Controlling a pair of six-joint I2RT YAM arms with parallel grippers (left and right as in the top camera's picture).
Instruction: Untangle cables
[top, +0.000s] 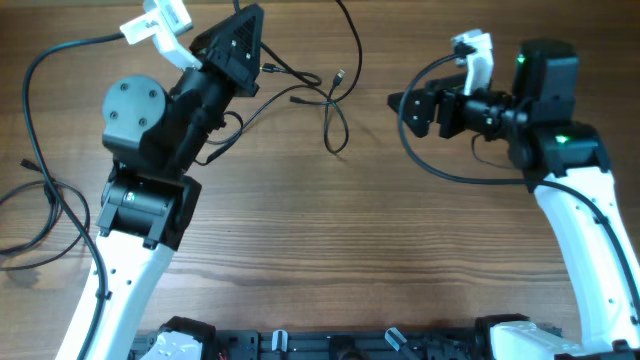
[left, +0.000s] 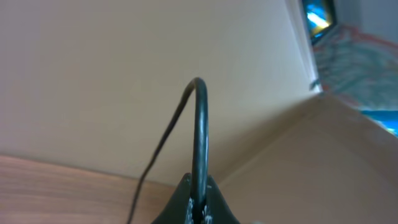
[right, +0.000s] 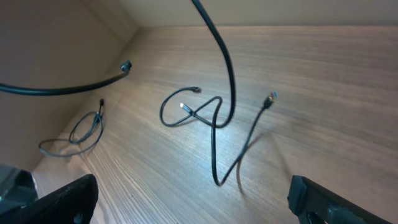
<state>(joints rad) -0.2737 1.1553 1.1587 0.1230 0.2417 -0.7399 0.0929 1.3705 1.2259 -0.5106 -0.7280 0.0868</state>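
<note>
Your left gripper (left: 198, 194) is clamped shut on a black cable (left: 200, 124). In its wrist view the cable rises straight out from between the jaws and arches over at the top. A thinner strand then drops down and to the left, toward the wooden table (top: 400, 250). From overhead this gripper sits raised near the far edge of the table, just left of the main tangle (top: 325, 100).

Your right gripper (right: 198, 198) stands wide open with nothing between its fingers (right: 65, 198). It hangs over bare table to the right of the tangle, apart from it, and touches no cable.

The tangle lies on the table between your two grippers, toward the far side. In the right wrist view it shows as a few thin black strands crossing one another in a loose loop. One strand runs off to a silver-tipped plug (right: 271, 97) that lies free on the wood, just right of the crossing. Another strand lifts up from the crossing and leaves the top of that view.

A small coil (right: 78, 135) of thin cable lies apart from the tangle, close to the beige wall (right: 56, 37). It sprawls in open curves at the table's left edge, well away from both grippers.
</note>
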